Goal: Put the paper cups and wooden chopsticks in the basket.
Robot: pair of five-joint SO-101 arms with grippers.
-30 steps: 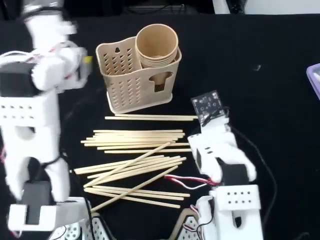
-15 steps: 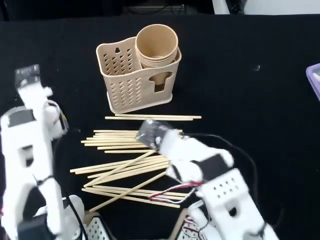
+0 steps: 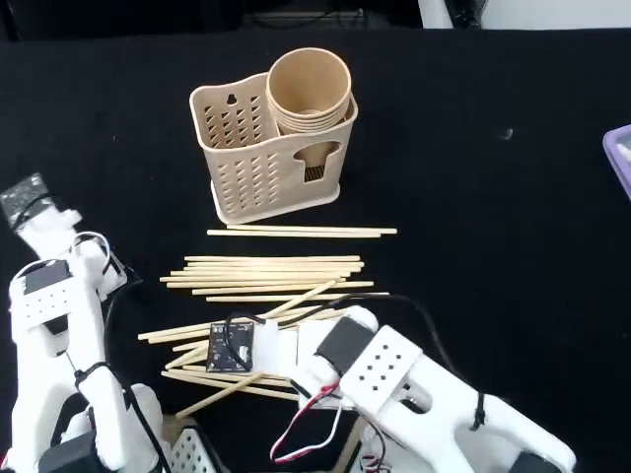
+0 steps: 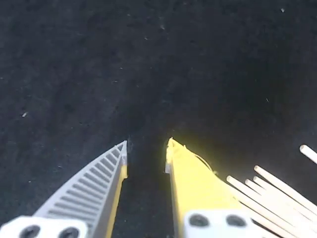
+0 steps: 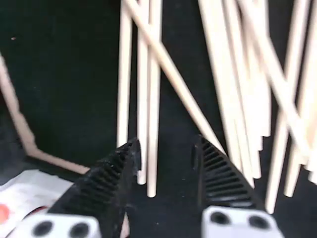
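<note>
Several chopsticks (image 3: 276,264) partly under right arm (image 3: 380,365)

Paper cups (image 3: 309,91) sit in the basket (image 3: 246,169), with chopsticks (image 3: 268,264) scattered on the table (image 3: 493,246) before it.

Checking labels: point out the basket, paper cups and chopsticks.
basket (image 3: 258,175), high view, perforated front wall.
paper cups (image 3: 308,87), high view, inside of the top cup.
chopsticks (image 3: 276,262), high view, a stick in the upper bunch.

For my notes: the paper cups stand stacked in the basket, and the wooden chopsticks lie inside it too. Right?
No. In the high view the paper cups are stacked in the basket, but the wooden chopsticks lie on the table outside it.
</note>
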